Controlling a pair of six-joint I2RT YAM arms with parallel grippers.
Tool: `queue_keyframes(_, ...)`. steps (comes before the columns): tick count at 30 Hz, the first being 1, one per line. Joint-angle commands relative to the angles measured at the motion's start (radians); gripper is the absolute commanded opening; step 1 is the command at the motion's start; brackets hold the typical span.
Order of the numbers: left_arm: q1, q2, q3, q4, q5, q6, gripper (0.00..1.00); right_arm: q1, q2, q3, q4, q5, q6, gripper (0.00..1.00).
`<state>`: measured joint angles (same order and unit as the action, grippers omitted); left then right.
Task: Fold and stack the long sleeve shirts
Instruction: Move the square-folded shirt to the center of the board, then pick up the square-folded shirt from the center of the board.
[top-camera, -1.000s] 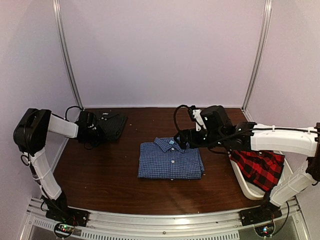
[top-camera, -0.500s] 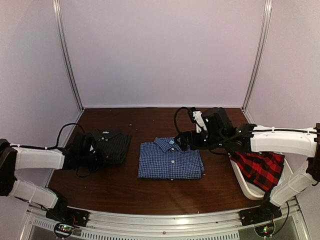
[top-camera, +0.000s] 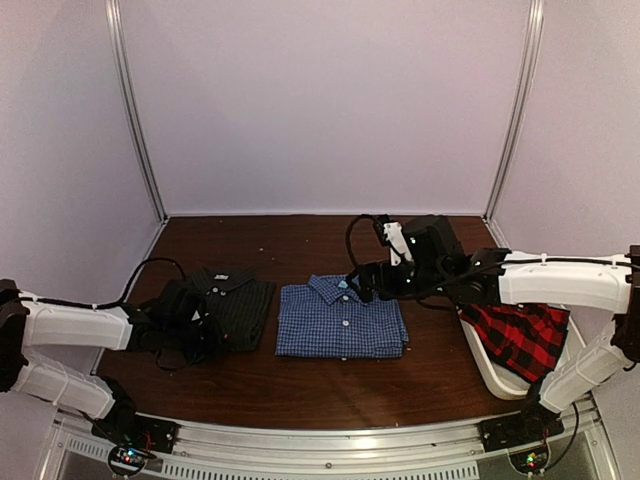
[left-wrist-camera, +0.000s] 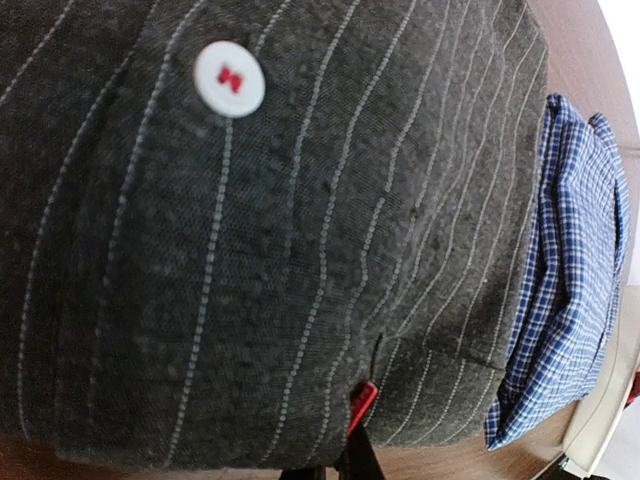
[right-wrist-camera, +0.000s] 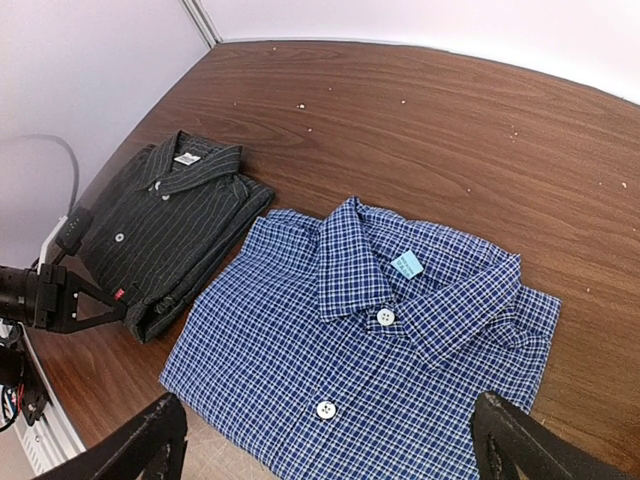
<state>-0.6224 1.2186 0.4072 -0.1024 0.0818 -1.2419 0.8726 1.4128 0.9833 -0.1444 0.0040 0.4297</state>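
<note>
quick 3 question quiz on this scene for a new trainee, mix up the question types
1. True or false: the red plaid shirt lies folded flat on the table.
2. What is the left gripper shut on? A: the red plaid shirt. B: the edge of the charcoal shirt. C: nothing.
3. Fill in: the right gripper hangs open above the ____ shirt.

Key
1. False: it lies bunched in the white tub.
2. B.
3. The blue shirt.
</note>
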Motion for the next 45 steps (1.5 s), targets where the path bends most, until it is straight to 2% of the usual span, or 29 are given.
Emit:
queue_keyframes(1, -0.045, 0.043, 0.045, -0.010, -0.003, -0.010, 0.00, -0.006, 0.023, -0.008, 0.013, -0.026, 0.005, 1.00)
queue_keyframes(5, -0.061, 0.040, 0.029, -0.011, 0.008, -0.020, 0.02, -0.006, 0.028, -0.011, 0.010, -0.021, 0.008, 1.00)
queue_keyframes(9, -0.088, 0.040, 0.058, -0.028, 0.044, 0.028, 0.28, -0.007, 0.033, -0.005, 0.002, -0.014, 0.012, 1.00)
queue_keyframes(11, -0.114, 0.045, 0.094, -0.076, 0.049, 0.061, 0.36, -0.008, 0.037, 0.003, -0.011, -0.009, 0.017, 1.00)
queue_keyframes(16, -0.151, 0.004, 0.157, -0.203, 0.058, 0.128, 0.40, -0.022, 0.027, 0.014, -0.047, 0.017, 0.030, 1.00)
queue_keyframes(21, -0.160, -0.057, 0.219, -0.210, 0.098, 0.212, 0.49, -0.043, 0.003, 0.003, -0.075, 0.031, 0.043, 1.00)
queue_keyframes(28, -0.180, 0.058, 0.400, -0.200, 0.076, 0.320, 0.58, -0.073, -0.021, -0.036, -0.095, 0.031, 0.060, 1.00)
queue_keyframes(33, -0.155, 0.243, 0.510, -0.178, 0.102, 0.388, 0.61, -0.108, -0.023, -0.064, -0.099, 0.007, 0.090, 1.00)
queue_keyframes(38, -0.113, 0.402, 0.581, -0.132, 0.165, 0.436, 0.61, -0.160, -0.005, -0.105, -0.082, -0.046, 0.118, 1.00)
queue_keyframes(45, -0.073, 0.522, 0.617, -0.081, 0.206, 0.474, 0.57, -0.236, 0.062, -0.156, 0.004, -0.172, 0.141, 0.96)
